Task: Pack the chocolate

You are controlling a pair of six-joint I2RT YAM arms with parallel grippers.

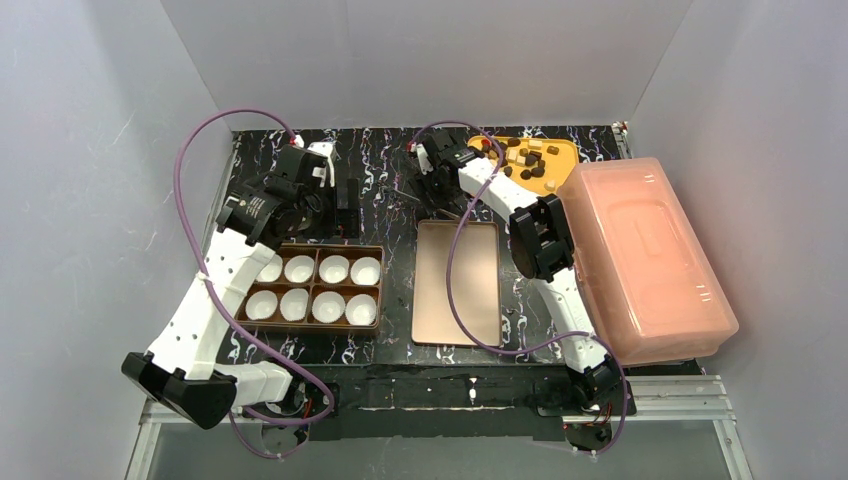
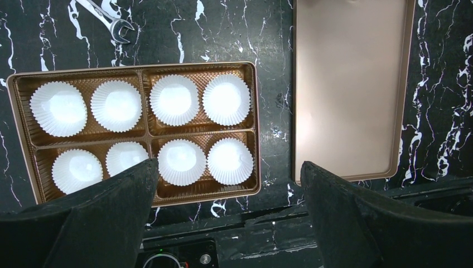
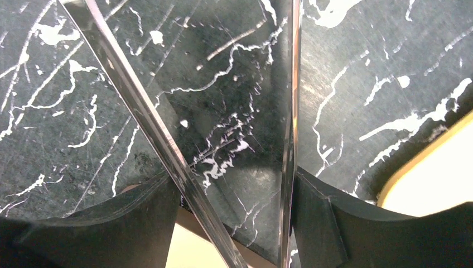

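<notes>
Eight white paper cups (image 2: 174, 99) sit in a brown tray (image 2: 134, 65). The left pincer (image 2: 227, 184) hangs by its far edge, wide open, holding nothing. A flat lid (image 1: 457, 283) lies beside the tray. The chocolate (image 1: 533, 158) is on a yellow plate (image 1: 565, 155) far back on the desk (image 1: 385, 150), next to a pink box (image 1: 645, 255). The right pincer (image 3: 233, 181) grips shiny tongs (image 3: 138, 109) between lid and plate.
</notes>
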